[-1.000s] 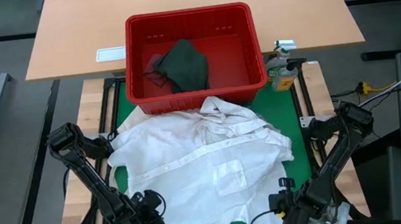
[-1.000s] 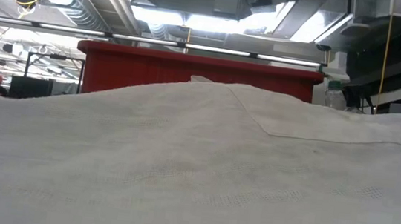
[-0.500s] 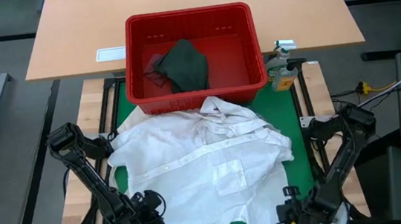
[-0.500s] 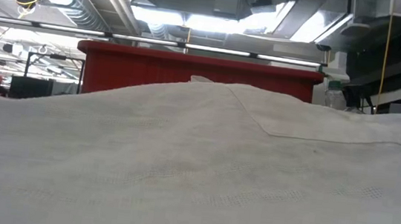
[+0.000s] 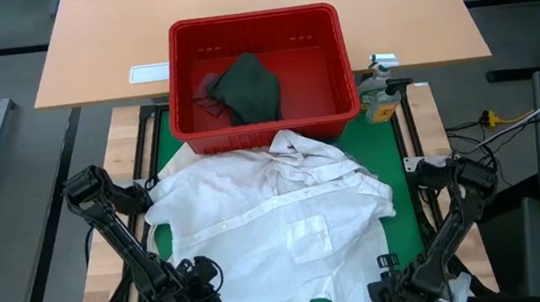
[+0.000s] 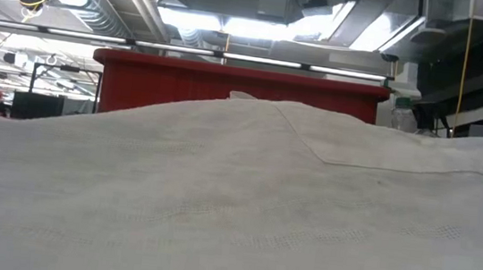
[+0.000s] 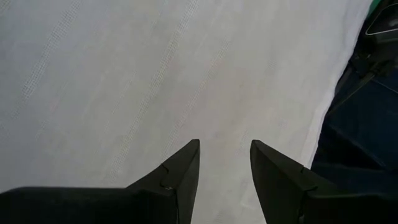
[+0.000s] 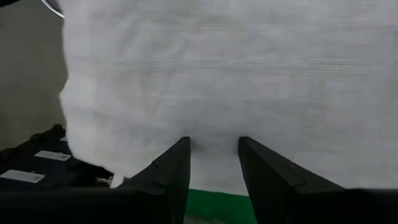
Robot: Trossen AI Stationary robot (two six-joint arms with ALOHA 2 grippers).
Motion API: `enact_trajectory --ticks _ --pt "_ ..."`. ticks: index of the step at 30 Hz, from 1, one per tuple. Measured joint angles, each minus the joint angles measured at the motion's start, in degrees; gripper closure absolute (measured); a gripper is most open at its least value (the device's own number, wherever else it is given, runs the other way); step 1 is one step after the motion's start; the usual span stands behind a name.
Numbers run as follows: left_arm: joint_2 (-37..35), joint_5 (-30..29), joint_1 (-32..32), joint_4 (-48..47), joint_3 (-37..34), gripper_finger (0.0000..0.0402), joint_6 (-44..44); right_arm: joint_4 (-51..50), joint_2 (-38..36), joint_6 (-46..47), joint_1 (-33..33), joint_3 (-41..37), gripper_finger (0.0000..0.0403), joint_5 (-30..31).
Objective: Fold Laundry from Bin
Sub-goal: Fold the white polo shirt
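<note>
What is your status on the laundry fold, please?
Left gripper and right gripper open over the white shirt at its near edge. Dark top in red bin. Nothing obstructing.

Centre and lower half of the high view: covered by the large white shirt (image 5: 277, 233), spread over the green mat (image 5: 408, 222); only narrow mat strips bare at right and upper left of the cloth. Upper centre: blocked by the red bin (image 5: 265, 123), walls upright, near wall touching the shirt's collar edge. Inside the bin: dark green-grey top (image 5: 248, 88) heaped left of centre; right half of the floor bare, reachable from above. Just right of the bin: small bottle (image 5: 379, 99) upright. Top of frame: tan tabletop (image 5: 98, 48) bare apart from a white label (image 5: 149, 72). Low view: shirt bulk fills the foreground, bin wall behind it.
</note>
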Motion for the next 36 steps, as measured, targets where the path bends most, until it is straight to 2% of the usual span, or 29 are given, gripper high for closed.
enact_trajectory --ticks 8,12,20,26,32,36 --pt "0.0 -1.5 0.0 -0.1 0.0 0.0264 0.1 -0.5 0.8 -3.1 -0.1 0.1 0.0263 0.8" --pt "0.0 -2.5 0.0 0.6 0.0 0.0264 0.2 -0.8 0.8 -3.2 -0.1 0.1 0.0297 1.4" --pt "0.0 -2.2 -1.5 15.7 0.0 0.0264 16.5 -0.9 0.9 -3.2 -0.1 0.0 0.0395 2.0" --pt "1.4 -2.4 -2.0 20.7 0.0 0.0264 20.9 -0.7 1.0 -3.2 0.0 -0.1 0.0382 2.3" --pt "6.7 3.4 -2.0 33.2 0.0 0.0264 21.9 -0.2 1.0 -3.2 0.1 -0.1 0.0391 4.7" --pt "9.4 9.3 -2.5 35.4 0.0 0.0264 20.5 1.3 1.0 -3.2 0.0 -0.1 0.0400 5.5"
